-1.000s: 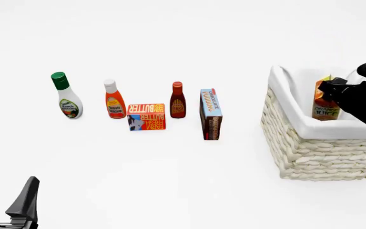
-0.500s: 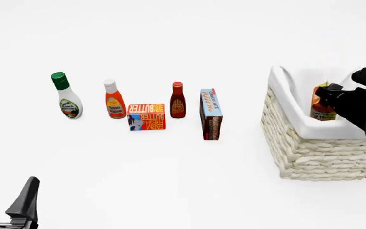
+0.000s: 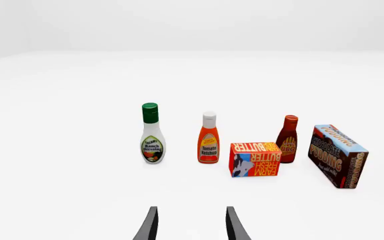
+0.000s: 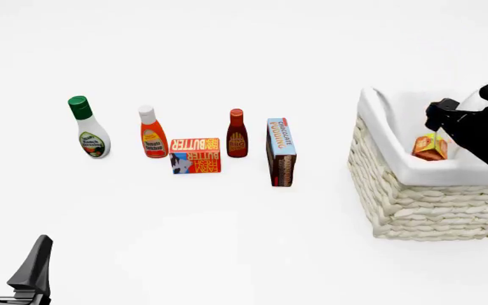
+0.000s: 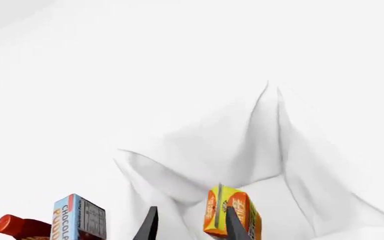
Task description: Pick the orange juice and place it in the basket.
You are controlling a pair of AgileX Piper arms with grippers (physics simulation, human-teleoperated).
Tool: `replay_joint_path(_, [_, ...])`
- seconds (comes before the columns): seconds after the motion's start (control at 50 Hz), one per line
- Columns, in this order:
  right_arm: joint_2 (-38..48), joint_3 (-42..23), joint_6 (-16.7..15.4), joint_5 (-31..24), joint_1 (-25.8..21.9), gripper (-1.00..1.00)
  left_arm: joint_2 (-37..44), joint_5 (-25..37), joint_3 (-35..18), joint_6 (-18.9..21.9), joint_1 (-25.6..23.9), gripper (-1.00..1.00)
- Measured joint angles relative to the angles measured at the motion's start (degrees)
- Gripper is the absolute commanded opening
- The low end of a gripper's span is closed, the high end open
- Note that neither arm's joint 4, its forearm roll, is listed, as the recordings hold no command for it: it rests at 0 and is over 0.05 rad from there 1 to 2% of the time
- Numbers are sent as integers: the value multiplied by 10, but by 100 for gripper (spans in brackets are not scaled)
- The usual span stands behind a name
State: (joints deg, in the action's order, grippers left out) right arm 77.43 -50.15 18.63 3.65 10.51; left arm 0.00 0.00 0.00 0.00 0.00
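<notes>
The orange juice (image 4: 429, 147) is a small orange and yellow carton lying low inside the basket (image 4: 422, 203), with only its top showing over the cloth rim. My right gripper (image 4: 439, 118) hangs open just above it and holds nothing. In the right wrist view the orange juice (image 5: 232, 212) stands beyond one finger (image 5: 235, 226), against the basket's white lining (image 5: 245, 140). My left gripper (image 4: 8, 254) rests open at the near left corner, far from the basket; its fingers (image 3: 149, 227) frame bare table.
A row of groceries stands left of the basket: ranch dressing bottle (image 4: 89, 130), ketchup bottle (image 4: 152, 135), butter box (image 4: 195, 162), dark sauce bottle (image 4: 236, 135) and chocolate pudding box (image 4: 281, 152).
The right gripper has let go of the orange juice, which dropped from rim height down into the basket. The gripper rose slightly. The left arm has not moved.
</notes>
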Motion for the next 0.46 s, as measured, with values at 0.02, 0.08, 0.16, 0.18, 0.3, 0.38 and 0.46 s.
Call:
replay_joint_path(0.02, [-3, 0, 0, -1, 0, 100, 0, 0, 0, 0, 0, 100])
replay_joint_path(0.08, [-13, 2, -1, -5, 0, 100, 0, 0, 0, 0, 0, 100])
replay_joint_path(0.16, [-29, 5, -8, -14, -1, 100, 0, 0, 0, 0, 0, 100])
replay_joint_path(0.18, [-33, 6, -10, -17, -1, 100, 0, 0, 0, 0, 0, 100])
replay_joint_path(0.3, [-58, 14, -23, -32, -2, 100, 0, 0, 0, 0, 0, 100])
replay_joint_path(0.38, [-74, 21, -32, -41, -2, 100, 0, 0, 0, 0, 0, 100])
replay_joint_path(0.46, [-90, 28, -40, -52, -3, 100, 0, 0, 0, 0, 0, 100])
